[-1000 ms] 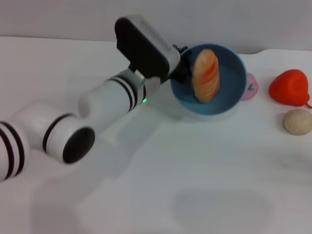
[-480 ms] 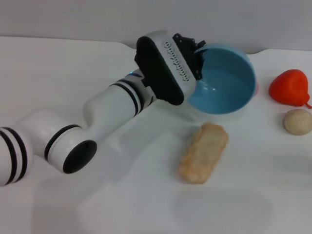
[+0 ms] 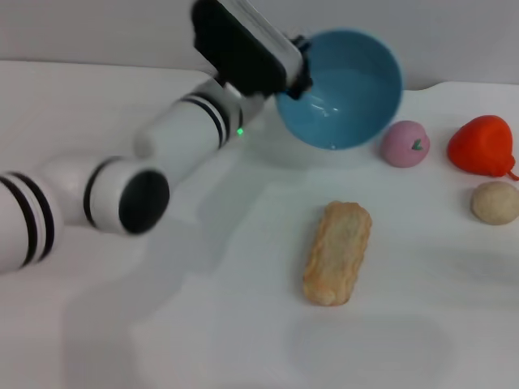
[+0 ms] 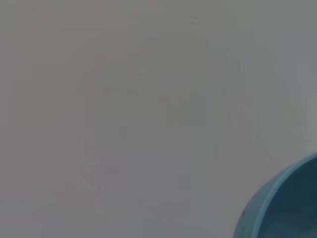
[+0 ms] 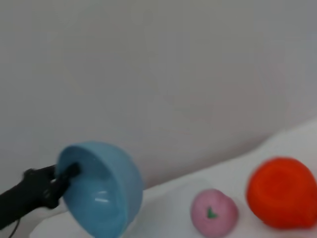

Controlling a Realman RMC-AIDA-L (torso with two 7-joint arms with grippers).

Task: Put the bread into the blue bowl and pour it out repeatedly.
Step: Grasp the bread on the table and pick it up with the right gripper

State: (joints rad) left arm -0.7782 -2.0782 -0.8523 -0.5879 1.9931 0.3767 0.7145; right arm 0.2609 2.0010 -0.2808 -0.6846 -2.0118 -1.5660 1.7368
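Bowl [image 3: 345, 89] first: the blue bowl hangs tilted above the far side of the table [image 3: 203, 324], its opening facing the near side, empty, with my left gripper [image 3: 298, 71] clamped on its left rim. Held only by that edge, it could twist or slip as I level it. Bread [image 3: 337, 252] lies pale side up on the table, near and well apart from the bowl. A pink ball [image 3: 405, 143], a red fruit [image 3: 482, 145] and a beige ball [image 3: 495, 202] crowd the right; setting down carelessly could knock them. My right gripper is out of sight.
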